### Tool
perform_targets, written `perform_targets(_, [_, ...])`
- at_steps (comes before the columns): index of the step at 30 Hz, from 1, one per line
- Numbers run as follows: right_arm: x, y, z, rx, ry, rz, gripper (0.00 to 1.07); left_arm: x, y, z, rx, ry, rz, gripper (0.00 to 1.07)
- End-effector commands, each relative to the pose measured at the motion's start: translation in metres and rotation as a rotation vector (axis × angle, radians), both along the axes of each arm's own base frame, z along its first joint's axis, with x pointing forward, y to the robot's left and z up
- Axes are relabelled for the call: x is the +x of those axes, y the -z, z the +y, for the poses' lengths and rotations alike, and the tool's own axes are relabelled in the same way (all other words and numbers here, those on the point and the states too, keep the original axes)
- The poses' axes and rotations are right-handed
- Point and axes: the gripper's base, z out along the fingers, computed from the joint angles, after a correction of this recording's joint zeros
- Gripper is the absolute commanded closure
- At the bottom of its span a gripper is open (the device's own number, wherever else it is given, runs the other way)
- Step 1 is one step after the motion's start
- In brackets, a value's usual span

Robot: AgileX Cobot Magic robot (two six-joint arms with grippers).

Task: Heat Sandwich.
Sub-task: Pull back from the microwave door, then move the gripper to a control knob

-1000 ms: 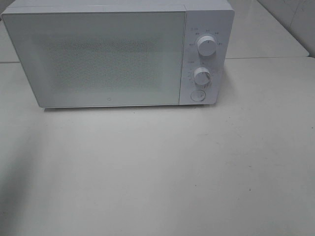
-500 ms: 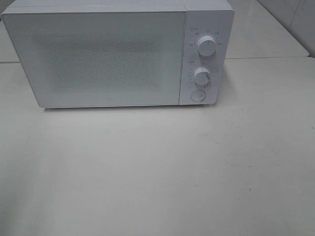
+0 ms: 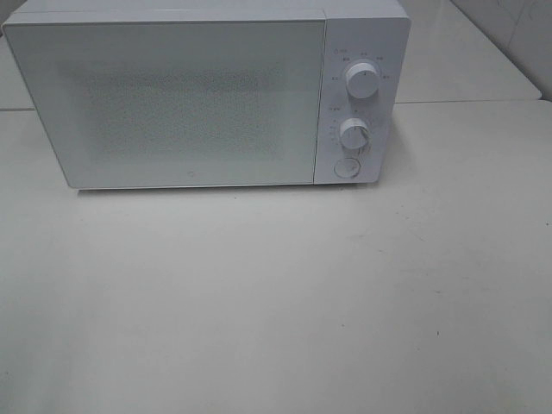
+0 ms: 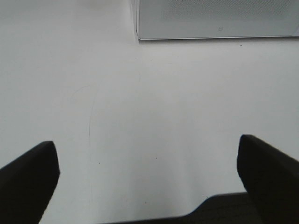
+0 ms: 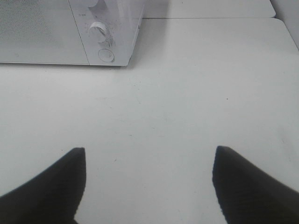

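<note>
microwave (image 3: 207, 95) dial markings too small to read

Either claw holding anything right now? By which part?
Nothing is held. The left claw and the right claw are both open, with only the table showing between their fingers, apart from the closed microwave.

I have the white microwave (image 3: 190, 177) standing upright, its speckled grey door (image 3: 172, 103) shut flush. The control strip beside the door carries two round white dials, the upper dial (image 3: 362, 79) above the lower dial (image 3: 354, 134), with a round button (image 3: 347, 167) beneath. It sits ahead of the left gripper (image 4: 147, 144) and the right gripper (image 5: 149, 150), well apart from both.
</note>
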Motion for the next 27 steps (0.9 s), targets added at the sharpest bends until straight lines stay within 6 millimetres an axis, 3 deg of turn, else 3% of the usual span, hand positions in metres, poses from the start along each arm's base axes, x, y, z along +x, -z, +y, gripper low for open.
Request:
perform_targets(1, [-0.003, 0.000, 0.000, 0.004, 0.004, -0.031, 0.34, -0.005, 0.009, -0.001, -0.005, 0.001, 0.020, 0.09])
perform_targets(9, [-0.003, 0.000, 0.000, 0.004, 0.004, -0.031, 0.34, -0.035, 0.007, -0.001, -0.004, -0.005, -0.175, 0.10])
perform_targets(27, [-0.002, 0.000, 0.000, 0.004, 0.004, -0.027, 0.34, -0.034, 0.007, -0.002, -0.010, -0.001, -0.168, 0.10])
